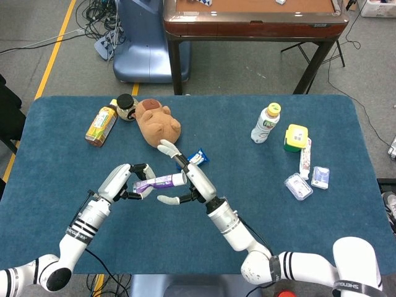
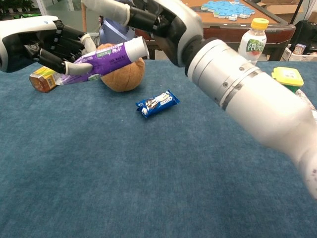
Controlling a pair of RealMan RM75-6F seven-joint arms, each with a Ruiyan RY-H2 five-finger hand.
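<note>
While the purple-and-white plastic tube [image 1: 159, 182] sits lifted above the counter [image 1: 260, 204] left of centre, left hand [image 1: 127, 180] grips its crimped tail; right hand [image 1: 185, 179] is clear of the cap end, fingers spread. Looks like a handover. Blue snack wrapper [image 1: 197, 157] lies beneath.
</note>
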